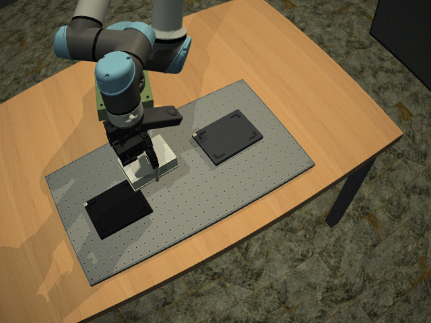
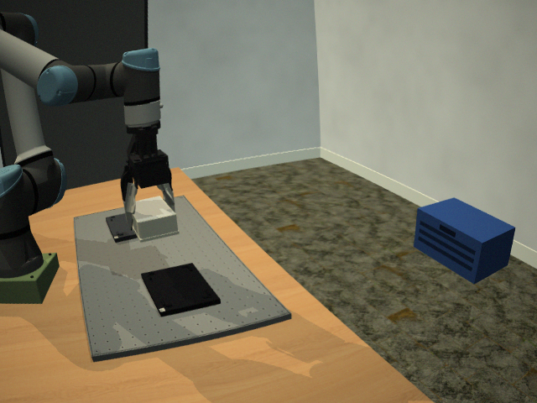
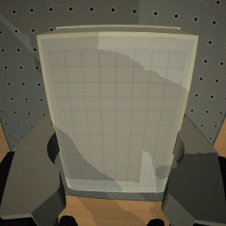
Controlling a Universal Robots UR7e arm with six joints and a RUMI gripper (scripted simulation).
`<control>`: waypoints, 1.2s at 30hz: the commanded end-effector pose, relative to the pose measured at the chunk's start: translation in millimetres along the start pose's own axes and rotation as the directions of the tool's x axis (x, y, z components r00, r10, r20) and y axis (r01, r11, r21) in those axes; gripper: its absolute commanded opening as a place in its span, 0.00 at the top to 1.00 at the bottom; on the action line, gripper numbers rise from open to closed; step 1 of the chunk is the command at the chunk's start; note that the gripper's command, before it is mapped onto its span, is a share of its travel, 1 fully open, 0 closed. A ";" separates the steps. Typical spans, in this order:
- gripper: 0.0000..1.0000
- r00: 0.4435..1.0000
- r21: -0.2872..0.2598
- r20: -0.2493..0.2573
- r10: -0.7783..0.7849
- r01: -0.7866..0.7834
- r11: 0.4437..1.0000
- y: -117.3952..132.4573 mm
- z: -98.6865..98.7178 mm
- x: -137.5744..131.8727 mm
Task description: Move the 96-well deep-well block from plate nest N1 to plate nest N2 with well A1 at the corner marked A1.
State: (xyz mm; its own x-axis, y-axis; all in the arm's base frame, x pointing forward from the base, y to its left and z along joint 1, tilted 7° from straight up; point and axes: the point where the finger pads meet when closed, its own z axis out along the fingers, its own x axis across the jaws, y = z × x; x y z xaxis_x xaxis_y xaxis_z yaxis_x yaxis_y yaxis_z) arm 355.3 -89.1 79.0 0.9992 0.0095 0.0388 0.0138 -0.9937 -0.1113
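My gripper [image 1: 142, 168] [image 2: 149, 212] [image 3: 117, 109] is shut on the white 96-well deep-well block [image 1: 163, 149] [image 2: 156, 223] [image 3: 115, 104], one finger on each long side. It holds the block level in the air over the grey perforated plate [image 1: 243, 180] [image 2: 108, 312], between the two nests. Nest N1 [image 1: 118, 208] [image 2: 179, 288] is a bare black pad with a small white corner mark [image 1: 85, 204] [image 2: 161, 309]. Nest N2 [image 1: 226, 137] [image 2: 119, 227] is also bare, with its white corner mark [image 1: 194, 134]; in the exterior view the block hides part of it.
The plate lies on a wooden table [image 1: 278, 52] [image 2: 260, 368]. The arm's green base [image 1: 100, 111] [image 2: 26, 281] stands beside the plate. A blue box [image 2: 464, 238] sits on the floor away from the table. A dark panel [image 1: 407, 31] stands beyond the table.
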 end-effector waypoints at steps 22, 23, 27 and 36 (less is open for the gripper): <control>1.00 1.000 -0.001 -0.001 0.000 0.000 1.000 -81.3 -0.8 -3.8; 1.00 1.000 -0.001 -0.001 0.000 0.000 1.000 -84.6 -0.8 -3.9; 1.00 1.000 -0.001 -0.001 0.000 0.000 1.000 -97.9 -0.8 -4.6; 1.00 1.000 -0.001 -0.001 0.000 0.000 1.000 -121.3 -0.7 -5.8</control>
State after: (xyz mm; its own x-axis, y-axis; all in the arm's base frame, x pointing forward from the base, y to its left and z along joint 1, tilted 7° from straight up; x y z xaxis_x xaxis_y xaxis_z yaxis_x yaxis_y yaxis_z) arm 348.4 15.7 90.7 0.9992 0.0097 0.0392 0.0141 -0.9936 -0.1118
